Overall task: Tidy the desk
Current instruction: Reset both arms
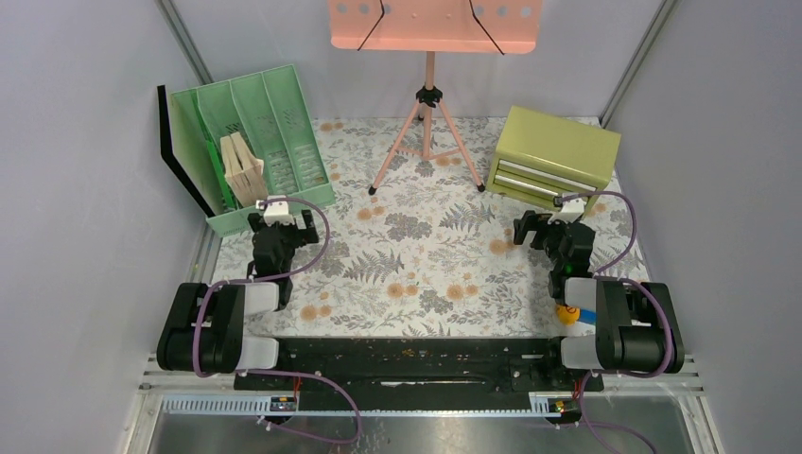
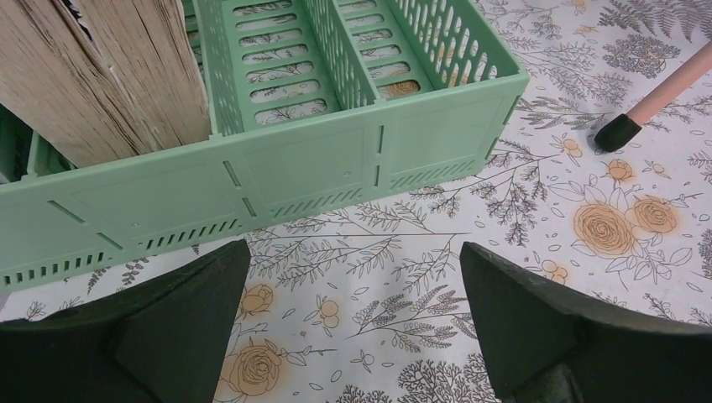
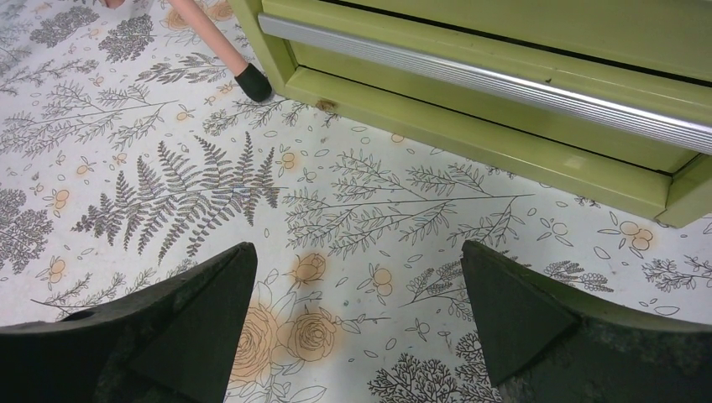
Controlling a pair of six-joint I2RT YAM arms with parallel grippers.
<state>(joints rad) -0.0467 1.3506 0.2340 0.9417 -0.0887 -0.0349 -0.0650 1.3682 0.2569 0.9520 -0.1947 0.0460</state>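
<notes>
Among the things on desk (image 1: 426, 255) — green organizer (image 1: 284, 104), pink tripod (image 1: 429, 95), drawer chest (image 1: 558, 142).

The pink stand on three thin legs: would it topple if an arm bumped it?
Probably. The stand carries a wide tray high on a slim pole, so it looks top-heavy. Its black foot looks rubbery and may grip the desk, so a push might tip rather than slide it.
</notes>
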